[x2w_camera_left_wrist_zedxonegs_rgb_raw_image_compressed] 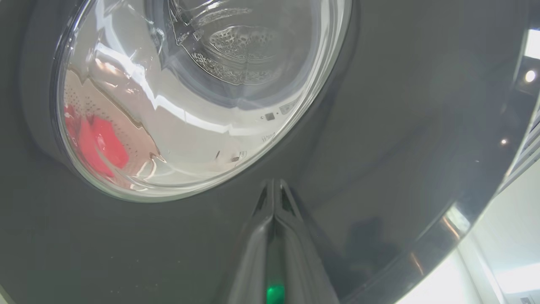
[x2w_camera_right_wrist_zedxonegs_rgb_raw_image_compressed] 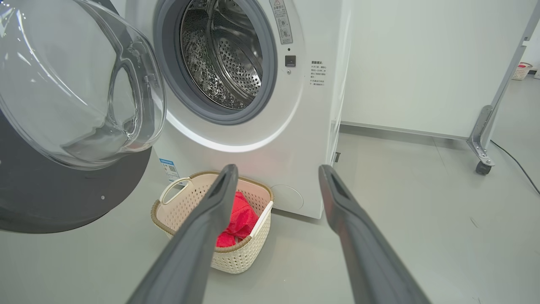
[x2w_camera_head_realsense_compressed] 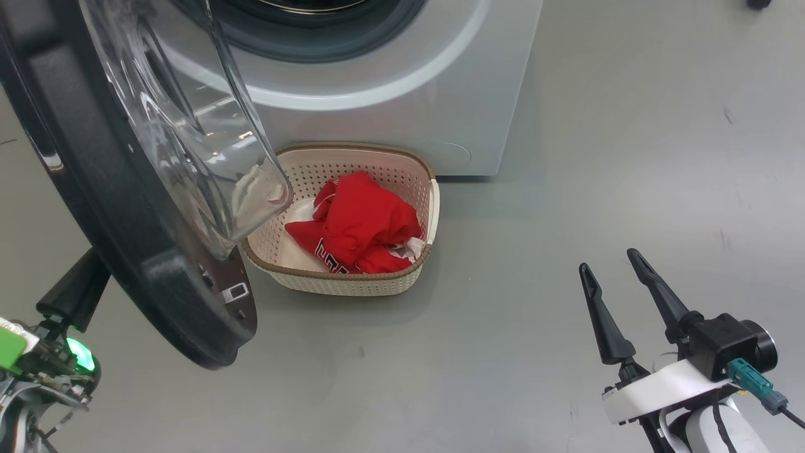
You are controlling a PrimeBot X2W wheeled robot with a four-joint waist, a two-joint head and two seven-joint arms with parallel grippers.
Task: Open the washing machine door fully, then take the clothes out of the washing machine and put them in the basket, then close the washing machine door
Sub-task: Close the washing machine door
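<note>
Closed left fingers (x2w_camera_left_wrist_zedxonegs_rgb_raw_image_compressed: 253, 245) point at the glossy black door (x2w_camera_left_wrist_zedxonegs_rgb_raw_image_compressed: 400, 126).

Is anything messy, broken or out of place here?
Nothing stands out. The red clothes lie bunched inside the upright basket, none on the floor. The washing machine door hangs open and looks intact.

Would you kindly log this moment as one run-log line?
door: open | clothes: in basket | left gripper: shut, at door | right gripper: open, empty
</note>
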